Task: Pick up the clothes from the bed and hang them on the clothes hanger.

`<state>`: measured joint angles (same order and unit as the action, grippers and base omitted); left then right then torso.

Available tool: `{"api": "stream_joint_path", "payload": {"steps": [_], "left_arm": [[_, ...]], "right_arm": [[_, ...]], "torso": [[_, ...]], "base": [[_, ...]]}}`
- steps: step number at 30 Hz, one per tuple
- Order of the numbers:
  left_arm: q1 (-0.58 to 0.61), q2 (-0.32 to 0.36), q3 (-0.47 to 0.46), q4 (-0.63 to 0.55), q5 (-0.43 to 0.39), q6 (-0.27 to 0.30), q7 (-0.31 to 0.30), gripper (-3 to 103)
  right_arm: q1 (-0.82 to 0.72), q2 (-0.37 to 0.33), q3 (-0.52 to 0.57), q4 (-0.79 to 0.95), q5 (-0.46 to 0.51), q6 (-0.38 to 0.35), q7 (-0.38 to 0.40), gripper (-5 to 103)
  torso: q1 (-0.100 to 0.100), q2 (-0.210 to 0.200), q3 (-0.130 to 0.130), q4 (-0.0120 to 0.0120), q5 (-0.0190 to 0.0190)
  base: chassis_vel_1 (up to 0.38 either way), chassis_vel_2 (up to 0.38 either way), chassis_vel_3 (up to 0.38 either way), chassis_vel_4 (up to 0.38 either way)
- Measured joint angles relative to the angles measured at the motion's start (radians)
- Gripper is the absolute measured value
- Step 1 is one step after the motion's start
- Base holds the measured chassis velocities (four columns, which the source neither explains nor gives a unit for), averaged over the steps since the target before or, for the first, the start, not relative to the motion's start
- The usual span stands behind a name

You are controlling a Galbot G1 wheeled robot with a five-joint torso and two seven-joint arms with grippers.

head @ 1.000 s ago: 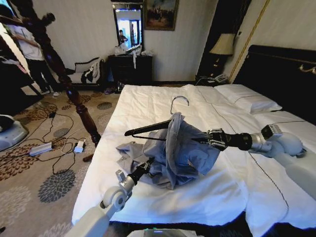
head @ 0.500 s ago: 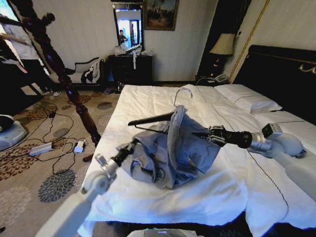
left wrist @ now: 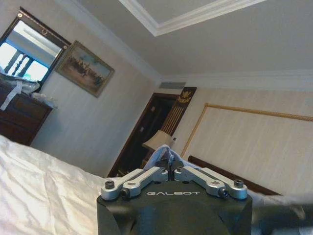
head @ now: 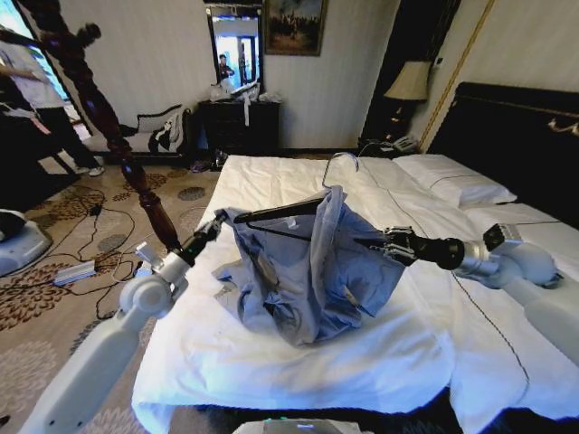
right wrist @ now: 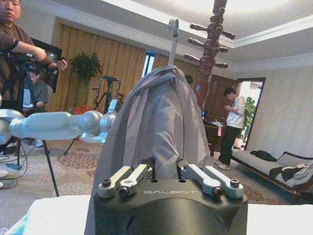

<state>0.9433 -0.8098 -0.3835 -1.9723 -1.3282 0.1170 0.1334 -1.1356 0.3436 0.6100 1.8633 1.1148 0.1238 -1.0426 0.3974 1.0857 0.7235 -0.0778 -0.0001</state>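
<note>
The clothes (head: 308, 271), a grey-blue wrinkled shirt, hang over a black hanger (head: 276, 213) with a metal hook, held just above the bed (head: 271, 362). My right gripper (head: 387, 245) is shut on the end of that hanger's arm, with the shirt (right wrist: 156, 112) draped right in front of it. My left gripper (head: 218, 222) is shut on the shirt's edge and holds it up to the left; a fold of cloth (left wrist: 167, 154) sticks out between its fingers. The clothes hanger (head: 99, 117), a dark turned-wood stand (right wrist: 210, 49), rises left of the bed.
Cables and adapters (head: 90, 267) lie on the patterned carpet at the stand's foot. A dark dresser (head: 240, 122) and a sofa (head: 154, 131) stand by the far wall. Pillows (head: 452, 181) and the black headboard (head: 516, 136) are on the right. People stand behind the stand.
My left gripper has risen from the bedsheet up and to the left, pulling the shirt's edge out wide. The right gripper has lifted the hanger slightly.
</note>
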Motion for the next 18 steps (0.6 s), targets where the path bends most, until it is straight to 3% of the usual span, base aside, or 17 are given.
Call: {"api": "stream_joint_path", "payload": {"steps": [9,18], "left_arm": [[-0.103,0.054,0.037,-0.001,-0.04,0.009,-0.011,0],[-0.142,0.062,0.069,-0.108,-0.092,0.027,-0.059,0]], "right_arm": [[-0.001,0.004,0.002,-0.007,-0.063,0.013,-0.011,18],[-0.018,0.03,-0.018,-0.017,-0.146,0.031,0.015,18]], "torso": [[0.0,0.0,0.0,0.0,0.0],[0.0,0.0,0.0,-0.0001,0.0002]], "base": [[0.0,0.0,0.0,0.0],[0.0,0.0,0.0,0.0]]}}
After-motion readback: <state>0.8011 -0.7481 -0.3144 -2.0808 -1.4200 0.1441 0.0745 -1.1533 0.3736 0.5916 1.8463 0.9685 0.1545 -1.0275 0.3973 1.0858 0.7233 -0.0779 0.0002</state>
